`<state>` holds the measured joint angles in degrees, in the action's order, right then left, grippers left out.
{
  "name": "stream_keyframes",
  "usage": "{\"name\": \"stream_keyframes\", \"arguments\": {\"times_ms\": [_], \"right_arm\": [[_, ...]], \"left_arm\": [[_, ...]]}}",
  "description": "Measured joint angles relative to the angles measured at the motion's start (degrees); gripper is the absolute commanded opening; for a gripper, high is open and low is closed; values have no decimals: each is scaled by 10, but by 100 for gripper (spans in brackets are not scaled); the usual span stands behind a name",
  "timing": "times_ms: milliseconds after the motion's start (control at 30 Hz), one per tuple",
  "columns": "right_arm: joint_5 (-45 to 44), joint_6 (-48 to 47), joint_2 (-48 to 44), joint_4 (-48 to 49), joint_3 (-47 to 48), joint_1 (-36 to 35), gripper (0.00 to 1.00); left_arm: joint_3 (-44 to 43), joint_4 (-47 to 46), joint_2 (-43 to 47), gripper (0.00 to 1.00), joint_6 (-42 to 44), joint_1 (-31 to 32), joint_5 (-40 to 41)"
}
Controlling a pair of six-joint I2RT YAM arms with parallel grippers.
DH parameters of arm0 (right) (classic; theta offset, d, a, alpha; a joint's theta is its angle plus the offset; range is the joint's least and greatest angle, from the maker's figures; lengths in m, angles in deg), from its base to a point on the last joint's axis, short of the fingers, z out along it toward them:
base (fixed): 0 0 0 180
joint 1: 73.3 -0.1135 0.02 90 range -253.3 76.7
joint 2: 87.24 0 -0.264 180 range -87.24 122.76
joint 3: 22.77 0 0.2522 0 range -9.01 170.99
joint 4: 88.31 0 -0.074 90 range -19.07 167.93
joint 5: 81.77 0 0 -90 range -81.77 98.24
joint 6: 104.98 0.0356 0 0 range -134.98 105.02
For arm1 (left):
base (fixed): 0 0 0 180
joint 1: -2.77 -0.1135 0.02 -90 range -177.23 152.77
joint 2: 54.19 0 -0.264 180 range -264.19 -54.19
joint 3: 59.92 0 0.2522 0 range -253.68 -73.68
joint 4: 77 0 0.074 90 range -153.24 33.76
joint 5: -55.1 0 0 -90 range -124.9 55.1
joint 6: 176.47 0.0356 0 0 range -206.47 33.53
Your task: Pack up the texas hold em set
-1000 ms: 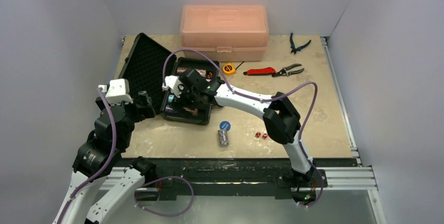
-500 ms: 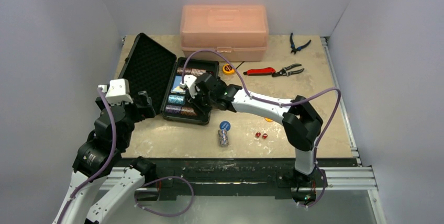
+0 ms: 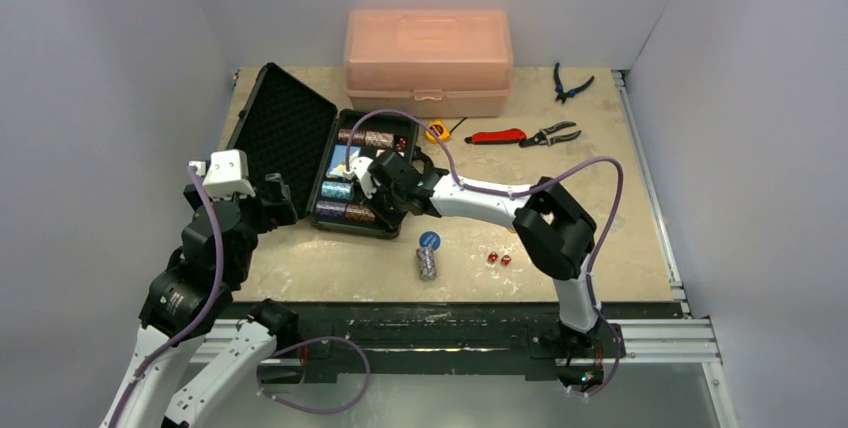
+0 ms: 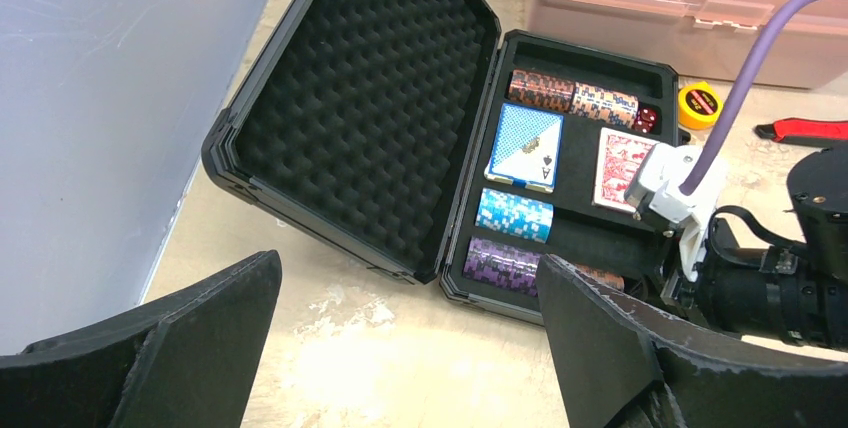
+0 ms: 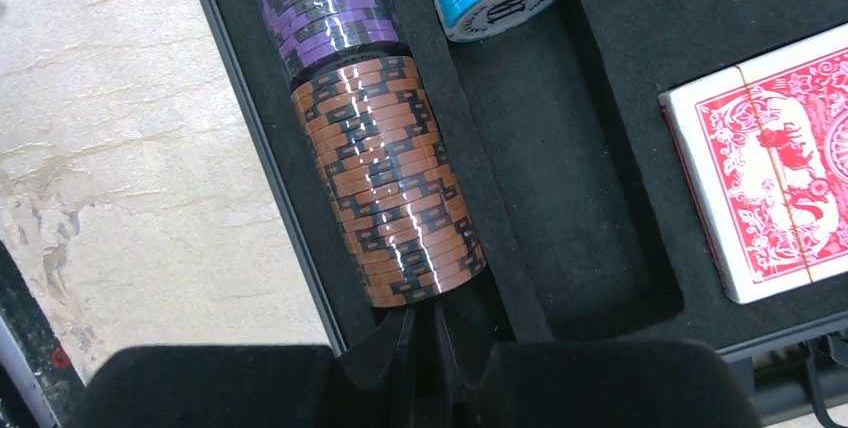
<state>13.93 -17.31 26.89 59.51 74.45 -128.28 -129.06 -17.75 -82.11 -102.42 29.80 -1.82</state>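
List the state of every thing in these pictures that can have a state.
black case, open, lid leaning back.
pink box, closed.
left gripper, open, empty.
right gripper, shut, empty, at the end of the brown chip stack.
loose chip stack, lying on the table, not packed.
two red dice, on the table, not packed.

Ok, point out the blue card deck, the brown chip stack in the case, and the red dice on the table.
blue card deck (image 4: 525, 143): left wrist view, middle of its top face.
brown chip stack (image 5: 390, 183): right wrist view, middle of the stack's side.
red dice (image 3: 492, 259): top view, left die of the pair.
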Motion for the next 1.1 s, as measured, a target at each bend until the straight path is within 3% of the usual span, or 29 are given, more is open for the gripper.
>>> {"name": "stream_keyframes", "arguments": {"times_ms": [333,500,633,867,967,1100], "right_arm": [[1,0,24,-22,40,3,15],[0,0,28,-28,46,7,20],[-3,2,26,-30,44,7,35],[-37,31,-56,-27,7,1,72],[-68,48,-109,-22,0,1,98],[-136,65,-173,-5,-16,2,99]], "left_arm": [[0,0,-4,100,0,0,0],[0,0,-5,100,0,0,0],[0,0,-6,100,0,0,-1],[0,-1,-13,100,0,0,-8],[1,-3,-19,100,0,0,-9],[8,-10,-30,100,1,0,-13]]}}
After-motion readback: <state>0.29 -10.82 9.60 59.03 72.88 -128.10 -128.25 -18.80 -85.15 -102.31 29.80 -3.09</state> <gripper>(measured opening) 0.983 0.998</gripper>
